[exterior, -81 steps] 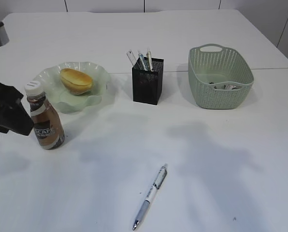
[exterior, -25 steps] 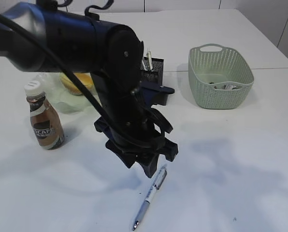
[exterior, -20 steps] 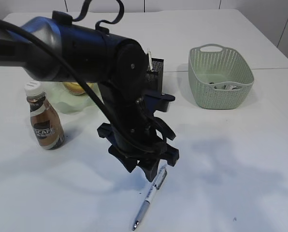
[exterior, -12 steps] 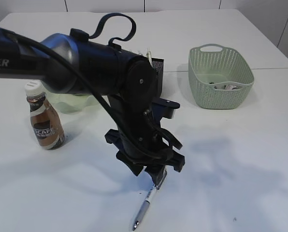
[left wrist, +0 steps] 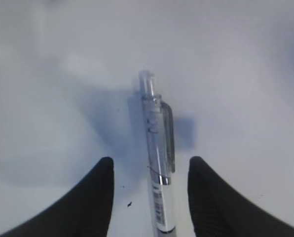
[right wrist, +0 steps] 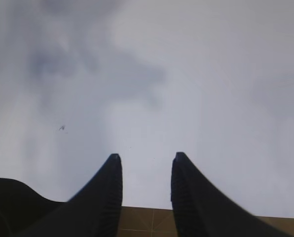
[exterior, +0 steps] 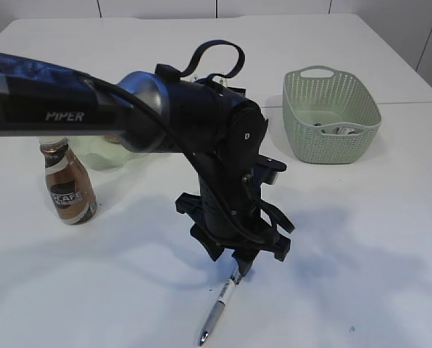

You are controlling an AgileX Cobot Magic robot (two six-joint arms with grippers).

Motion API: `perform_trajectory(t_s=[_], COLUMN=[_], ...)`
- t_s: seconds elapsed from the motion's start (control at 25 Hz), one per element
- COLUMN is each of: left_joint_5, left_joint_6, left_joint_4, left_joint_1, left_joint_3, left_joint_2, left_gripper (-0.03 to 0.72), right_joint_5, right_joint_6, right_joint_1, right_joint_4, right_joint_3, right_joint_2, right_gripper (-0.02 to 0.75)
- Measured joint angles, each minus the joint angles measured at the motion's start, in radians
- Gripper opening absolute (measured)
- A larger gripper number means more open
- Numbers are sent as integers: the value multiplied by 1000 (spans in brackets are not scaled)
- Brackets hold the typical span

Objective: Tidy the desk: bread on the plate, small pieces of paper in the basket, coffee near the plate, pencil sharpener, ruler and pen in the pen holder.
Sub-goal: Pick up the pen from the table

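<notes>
- I have the left gripper [exterior: 243, 267] low over the pen [exterior: 219, 308], which lies on the table [exterior: 361, 239] near the front edge, about midway across.
- In the left wrist view the left gripper [left wrist: 149, 168] is about half open, and the pen [left wrist: 157, 163] lies between the two black fingers [left wrist: 95, 197] without touching either; its clip end points away from the camera.
- From the exterior view I cannot tell whether the fingertips touch the tabletop; the steep angle makes that hard to judge.
- The right gripper [right wrist: 144, 170] is parted a little, with nothing between its fingers, and it looks out over bare white table.
- The coffee bottle [exterior: 67, 185] stands upright toward the left edge, just in front of the plate [exterior: 104, 154].
- The plate is mostly behind the left arm, so I see only part of its green rim.
- The pen holder [exterior: 236, 93] is near the middle of the table, toward the back; only its top corner shows above the arm.
- The basket [exterior: 330, 116] sits toward the back right corner, with some small pieces of paper [exterior: 339, 130] visible inside it.
</notes>
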Motion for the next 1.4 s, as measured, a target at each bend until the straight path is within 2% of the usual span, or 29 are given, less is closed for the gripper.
perform_trajectory(t_s=[0.56,1.2,1.4], left_joint_5=[44,77,77], left_joint_6=[-122,-125,-125], left_joint_4=[52,44,46], left_joint_1=[-8,-15,-47], left_joint_3=[-31,-31,-31], left_joint_2=[20,20,20], left_gripper=[341,301,300], right_joint_5=[-3,10,12], right_joint_6=[0,0,0], right_joint_1=[0,0,0], right_joint_4=[4,5,5], right_joint_3=[0,0,0], right_joint_2=[0,0,0], right_gripper=[281,281,281])
